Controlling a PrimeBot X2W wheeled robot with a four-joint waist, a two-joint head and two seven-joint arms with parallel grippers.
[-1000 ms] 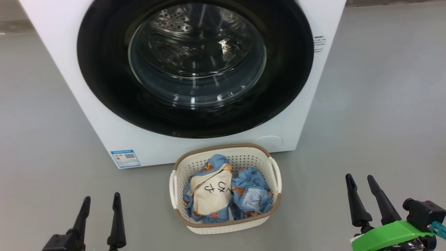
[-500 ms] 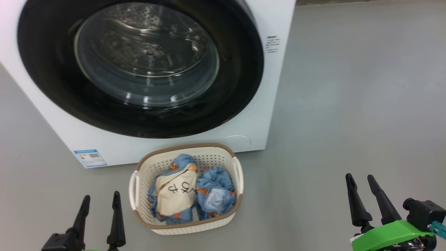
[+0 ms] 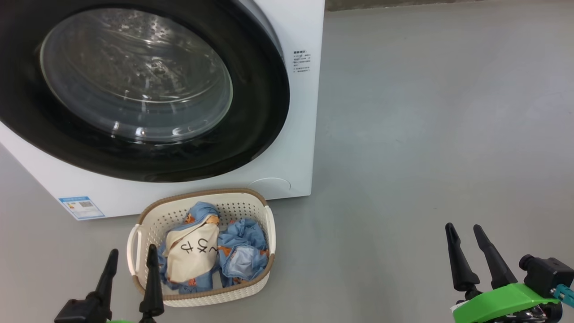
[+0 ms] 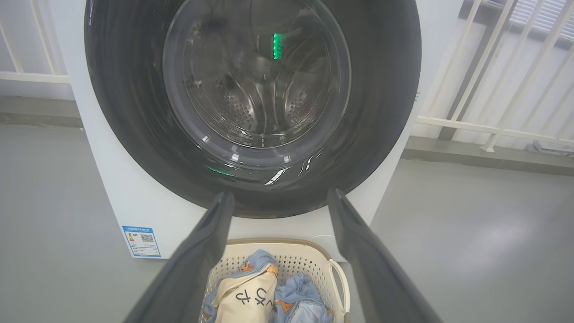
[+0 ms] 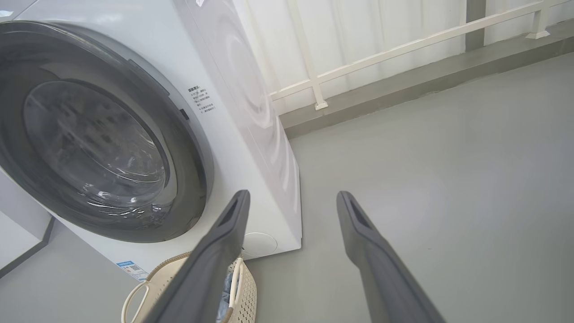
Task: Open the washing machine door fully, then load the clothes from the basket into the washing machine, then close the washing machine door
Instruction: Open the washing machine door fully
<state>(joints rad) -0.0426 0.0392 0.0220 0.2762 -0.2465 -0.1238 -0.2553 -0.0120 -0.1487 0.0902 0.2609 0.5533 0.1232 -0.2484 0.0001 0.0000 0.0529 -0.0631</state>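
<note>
While the door [image 3: 258, 134] sits closed on the washer [image 3: 299, 134] at 11 o'clock | basket [image 3: 215, 299] at 7 o'clock, clothes [image 3: 242, 251] inside | left gripper [image 3: 132, 249] at 7 o'clock, jaws apart, empty | right gripper [image 3: 463, 226] at 5 o'clock, jaws apart, empty

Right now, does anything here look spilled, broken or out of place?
Nothing stands out. The washing machine door is shut and looks intact, the basket stands upright before it with the clothes bundled inside, none on the floor. The left tool and the right tool are open and empty.
</note>
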